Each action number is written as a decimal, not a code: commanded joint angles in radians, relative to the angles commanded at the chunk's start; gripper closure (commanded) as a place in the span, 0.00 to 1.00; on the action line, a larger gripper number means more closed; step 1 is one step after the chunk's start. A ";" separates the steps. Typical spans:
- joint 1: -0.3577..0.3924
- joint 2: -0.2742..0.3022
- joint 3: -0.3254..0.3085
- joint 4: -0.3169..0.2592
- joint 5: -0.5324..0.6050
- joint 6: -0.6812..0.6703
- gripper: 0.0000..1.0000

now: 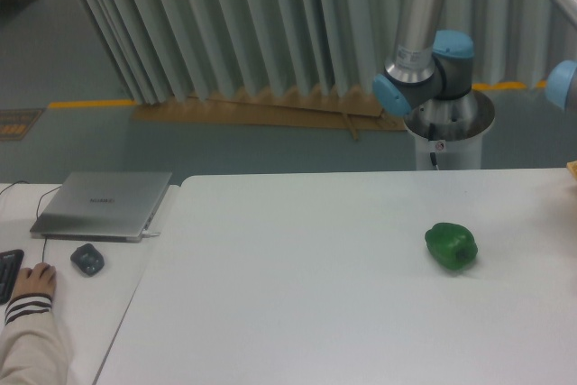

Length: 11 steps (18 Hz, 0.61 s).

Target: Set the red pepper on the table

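While the arm [424, 51] stands behind the far edge of the table [297, 313], its gripper is outside the picture, so I cannot tell how the fingers are. No red pepper shows anywhere in this view. A green pepper [451, 245] lies on the right part of the table. On the adjoining desk [81, 304] at the left are a closed laptop [104, 205] and a dark mouse [87, 259], and a person's hand [34, 281] rests beside a keyboard [9, 272].
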 joint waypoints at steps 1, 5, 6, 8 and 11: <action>0.025 0.000 0.006 -0.026 -0.048 -0.011 0.64; 0.051 0.008 0.043 -0.068 -0.194 -0.207 0.64; 0.046 0.011 0.058 -0.077 -0.218 -0.263 0.64; 0.040 0.024 0.089 -0.113 -0.261 -0.359 0.64; 0.016 0.084 0.112 -0.132 -0.327 -0.515 0.64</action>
